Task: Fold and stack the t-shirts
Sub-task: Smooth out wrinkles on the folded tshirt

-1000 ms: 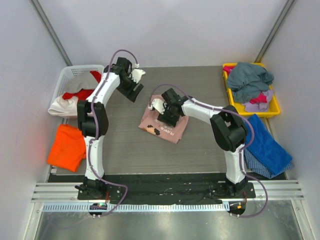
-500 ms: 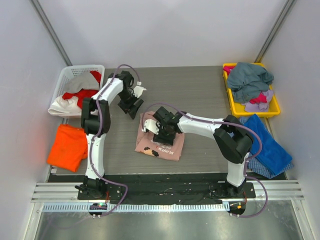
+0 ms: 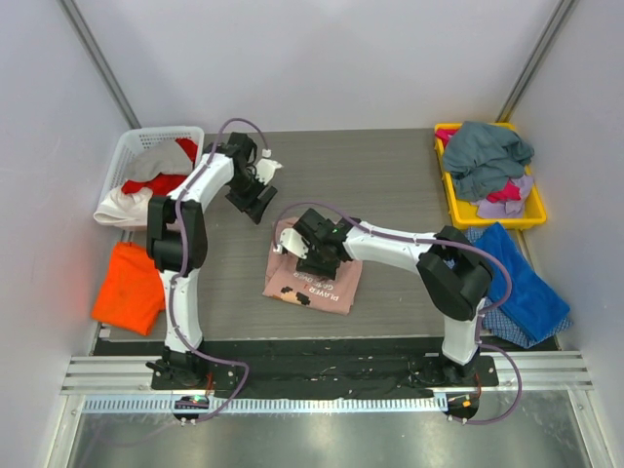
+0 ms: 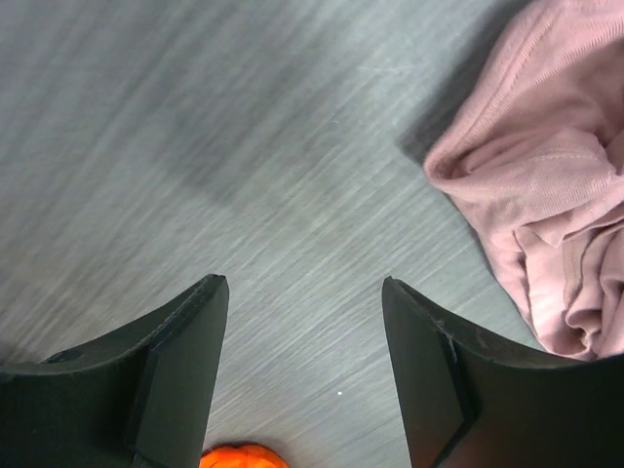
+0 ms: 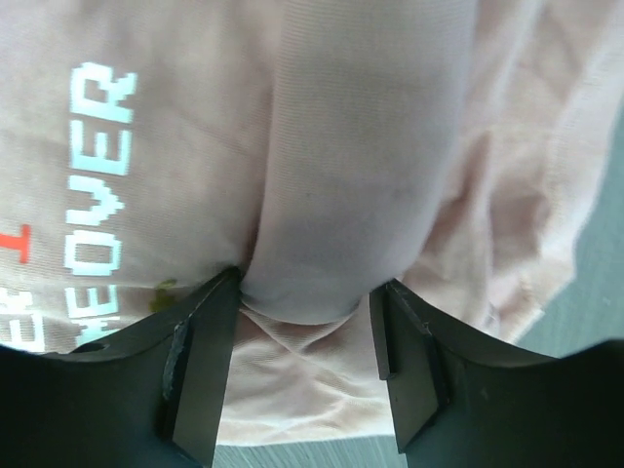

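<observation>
The dusty-pink t-shirt is spread mid-tabletop, judged to be mid-fold. A thick fold lies between the right claw's open fingers. The left claw is held open, empty, alongside. Next, that fold should be laid flat.

Pink t-shirt soft matt knit; table grained matt.

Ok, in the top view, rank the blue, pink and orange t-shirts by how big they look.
1. pink t-shirt, partly under the right hand.
2. blue t-shirt.
3. orange t-shirt, looks slightly smaller than the blue, but too close to be sure.
</observation>
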Motion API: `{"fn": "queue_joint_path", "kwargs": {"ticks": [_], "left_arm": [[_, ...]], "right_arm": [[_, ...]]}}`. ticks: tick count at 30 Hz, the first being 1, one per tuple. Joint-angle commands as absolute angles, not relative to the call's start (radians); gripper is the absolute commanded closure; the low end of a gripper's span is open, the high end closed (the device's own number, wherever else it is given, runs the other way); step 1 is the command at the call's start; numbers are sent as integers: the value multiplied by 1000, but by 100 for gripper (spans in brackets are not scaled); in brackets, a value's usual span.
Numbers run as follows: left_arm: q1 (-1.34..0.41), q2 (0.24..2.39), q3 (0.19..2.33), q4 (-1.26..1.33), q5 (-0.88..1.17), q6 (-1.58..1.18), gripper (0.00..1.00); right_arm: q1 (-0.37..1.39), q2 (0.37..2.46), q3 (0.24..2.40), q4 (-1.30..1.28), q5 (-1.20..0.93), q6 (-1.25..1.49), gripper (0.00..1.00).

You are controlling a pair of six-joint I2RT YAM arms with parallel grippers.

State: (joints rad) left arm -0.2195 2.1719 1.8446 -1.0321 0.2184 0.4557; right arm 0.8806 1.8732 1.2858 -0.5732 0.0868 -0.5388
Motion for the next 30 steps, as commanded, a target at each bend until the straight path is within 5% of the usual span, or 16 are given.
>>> {"fn": "queue_joint_path", "kwargs": {"ticks": [1, 7, 12, 30], "left_arm": [[-216, 2089, 1812, -911, 175, 430, 31], [-216, 2088, 1790, -887, 169, 422, 32], [-216, 2077, 1770, -874, 170, 420, 33], [-215, 2062, 1749, -830, 130, 423, 33]], "right_arm": [[882, 1853, 1341, -555, 192, -520, 40], [881, 1874, 1373, -535, 222, -522, 64], [882, 1896, 1408, -537, 235, -520, 93], [884, 1910, 1574, -610, 261, -522, 99]]}}
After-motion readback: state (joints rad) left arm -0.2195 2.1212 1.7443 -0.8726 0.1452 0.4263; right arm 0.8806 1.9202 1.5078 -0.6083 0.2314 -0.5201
